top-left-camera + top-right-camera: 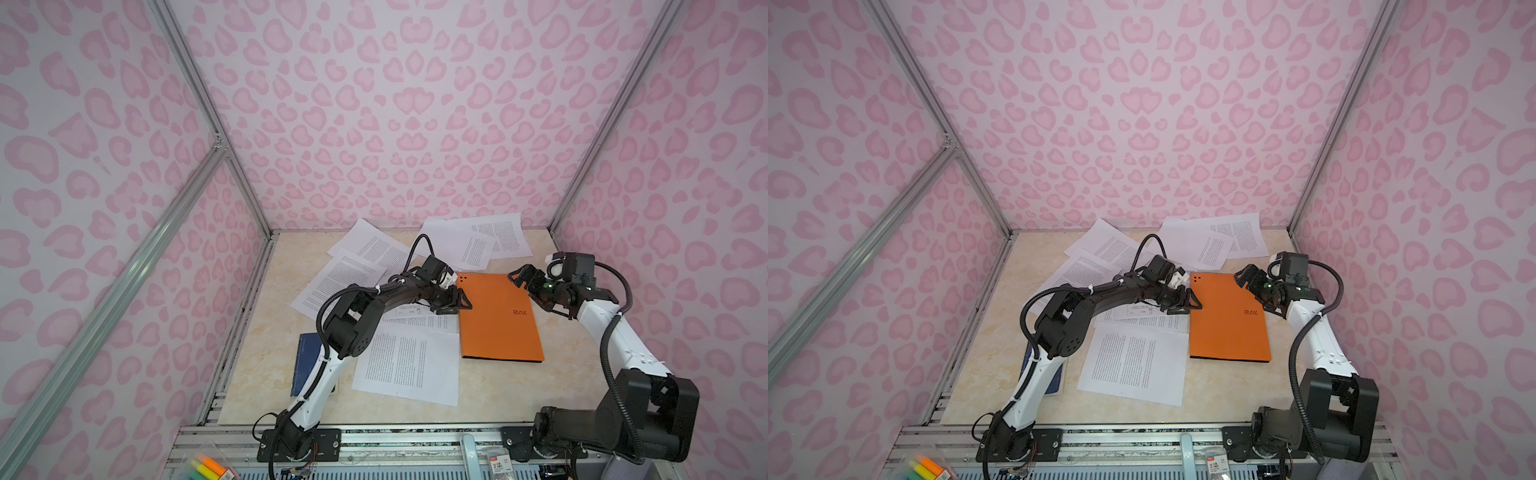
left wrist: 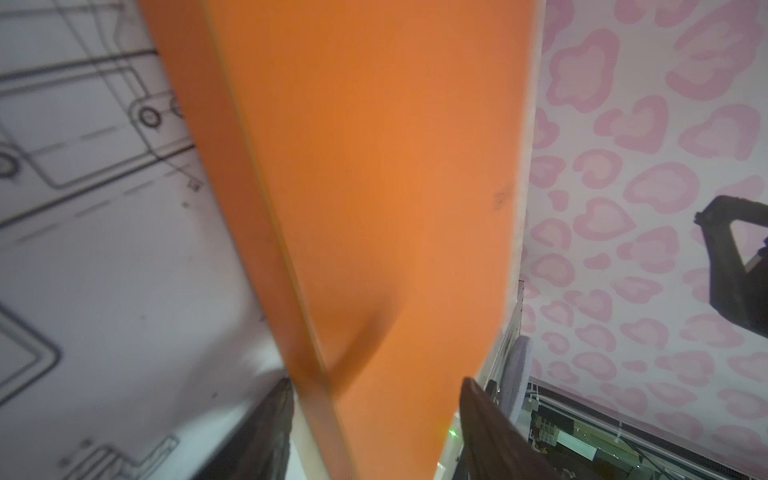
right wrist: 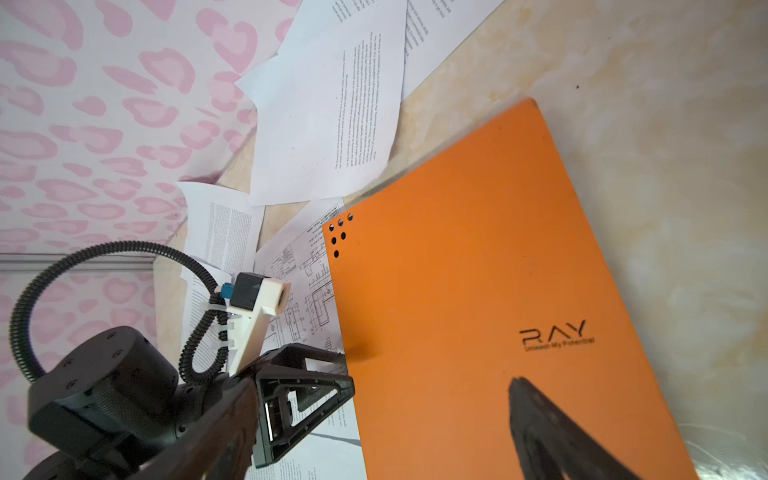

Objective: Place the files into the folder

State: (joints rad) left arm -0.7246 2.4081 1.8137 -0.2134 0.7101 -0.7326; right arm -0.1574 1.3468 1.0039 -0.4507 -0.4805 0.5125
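Barely begun, by the look of it: folder shut, no files in yet.
Orange folder (image 1: 498, 320) lies flat on bench (image 1: 540, 395) btwn both arms. Left fingers (image 1: 464, 300) are apart, astride its edge, not clamped; right fingers (image 1: 524, 286) are apart over its far corner. Printed files (image 1: 407, 365) lie loose behind & beside left fingers, drawing sheet (image 3: 299, 291) under them.

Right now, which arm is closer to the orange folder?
Left. On the left arm, jaws straddle the folder at its left edge; on the right arm, jaws hang open by its far right corner, apart from it.
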